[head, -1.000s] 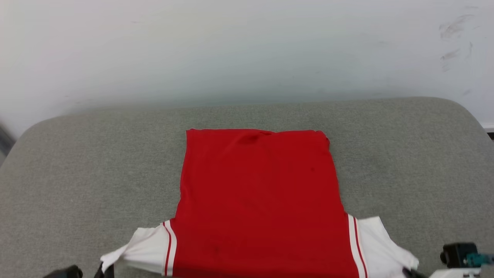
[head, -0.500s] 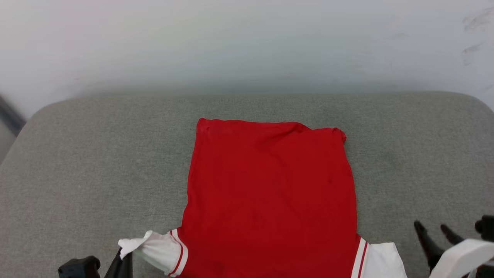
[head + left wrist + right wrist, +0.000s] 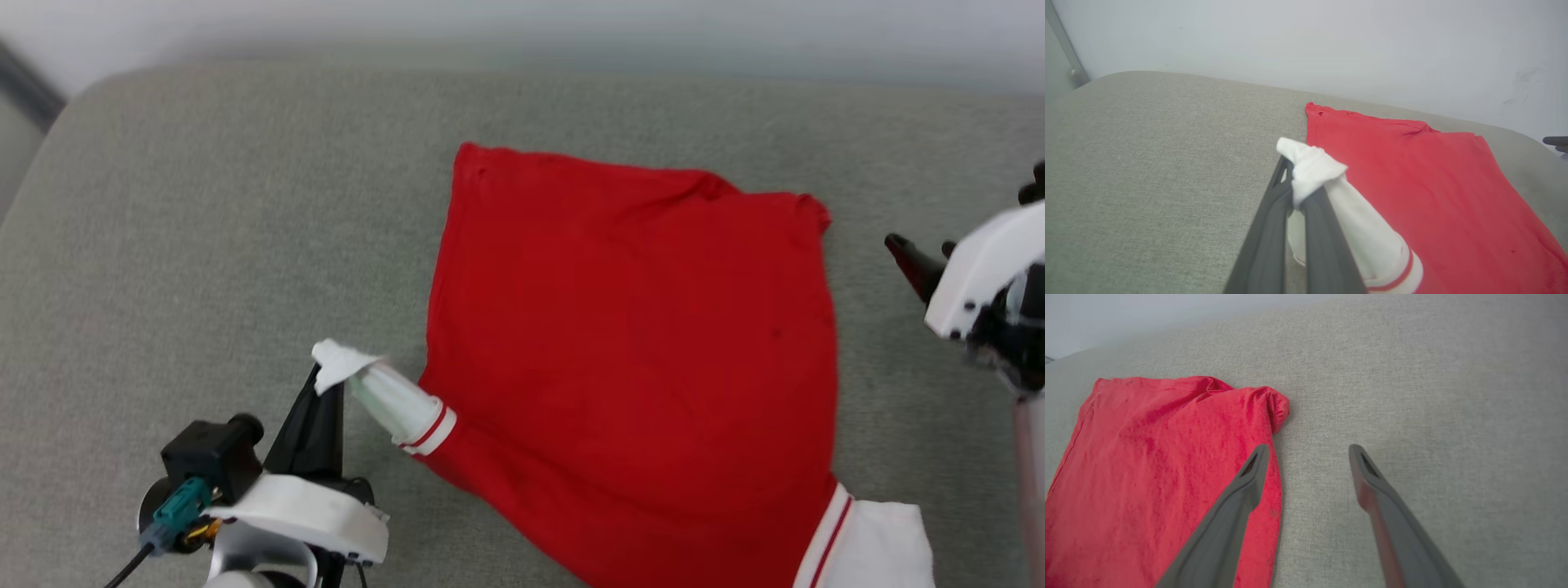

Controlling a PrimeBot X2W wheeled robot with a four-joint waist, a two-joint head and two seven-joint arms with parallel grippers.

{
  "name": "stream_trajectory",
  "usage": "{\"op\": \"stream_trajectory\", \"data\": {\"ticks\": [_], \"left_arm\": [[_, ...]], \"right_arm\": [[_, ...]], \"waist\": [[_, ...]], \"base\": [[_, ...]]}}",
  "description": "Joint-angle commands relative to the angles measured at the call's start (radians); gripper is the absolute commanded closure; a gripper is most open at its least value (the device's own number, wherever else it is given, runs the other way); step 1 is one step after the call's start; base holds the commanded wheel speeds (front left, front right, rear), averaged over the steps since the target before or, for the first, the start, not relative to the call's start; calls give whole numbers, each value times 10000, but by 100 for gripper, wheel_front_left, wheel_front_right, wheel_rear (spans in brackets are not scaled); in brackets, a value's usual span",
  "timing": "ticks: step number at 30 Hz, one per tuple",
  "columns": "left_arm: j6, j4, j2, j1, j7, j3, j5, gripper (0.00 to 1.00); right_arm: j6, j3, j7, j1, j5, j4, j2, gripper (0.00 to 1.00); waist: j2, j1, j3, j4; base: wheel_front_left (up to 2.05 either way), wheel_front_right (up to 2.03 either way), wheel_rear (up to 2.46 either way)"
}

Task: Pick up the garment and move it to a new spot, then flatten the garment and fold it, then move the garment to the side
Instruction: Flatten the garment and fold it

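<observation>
Your L gripper (image 3: pixel 320 382), lower left, pinched the garment (image 3: pixel 637 343) by its white sleeve tip (image 3: pixel 341 362); R gripper (image 3: pixel 1309 448) sat spread, empty. Hard pull could've slipped it.

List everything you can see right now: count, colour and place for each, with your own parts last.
garment: one, bright red with white sleeves edged in thin red stripes, spread over the middle of the cushion.
cushion: one, grey woven fabric with rounded corners, under everything.
wall: one, pale and lightly scuffed, behind the cushion's far edge.
left gripper: one, dark fingers, shut on the bunched end of the garment's white sleeve, at the garment's left side.
right gripper: one, dark fingers, open and holding nothing, beside the garment's far right corner.
</observation>
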Motion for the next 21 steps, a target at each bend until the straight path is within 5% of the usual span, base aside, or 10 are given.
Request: {"op": "stream_trajectory", "data": {"ticks": [1, 10, 17, 18, 19, 20, 21], "left_arm": [[-58, -4, -31, -175, -74, -10, 50, 100], [-512, 402, -426, -1301, -506, -409, 175, 100], [-636, 895, -569, -1546, -650, -594, 188, 100], [-626, 951, -561, -1517, -646, -628, 209, 100], [-638, 979, -573, -1476, -627, -660, 181, 100], [-646, 1015, -574, -1432, -612, -684, 153, 100], [-631, 1050, -554, -1388, -584, -690, 149, 100]], "right_arm": [[-7, 47, 82, -201, -2, 109, -32, 0], [-7, 511, 1172, -2617, -336, 1930, -438, 0], [-10, 635, 1269, -2492, -361, 3587, -508, 0], [-10, 640, 1319, -2395, -347, 3818, -507, 54], [-12, 691, 1303, -2330, -371, 3955, -514, 89], [-10, 735, 1252, -2305, -357, 4049, -524, 100], [-10, 783, 1174, -2335, -290, 4071, -523, 100]], "waist": [[0, -2, 682, 519], [0, -2, 1873, 1162], [0, -2, 1995, 1404], [0, -2, 1936, 1408], [0, -2, 1877, 1409], [0, -2, 1801, 1406], [0, -2, 1724, 1388]], "base": [[0, 0, 0], [0, 0, 0], [0, 0, 0], [0, 0, 0], [0, 0, 0], [0, 0, 0], [0, 0, 0]]}}
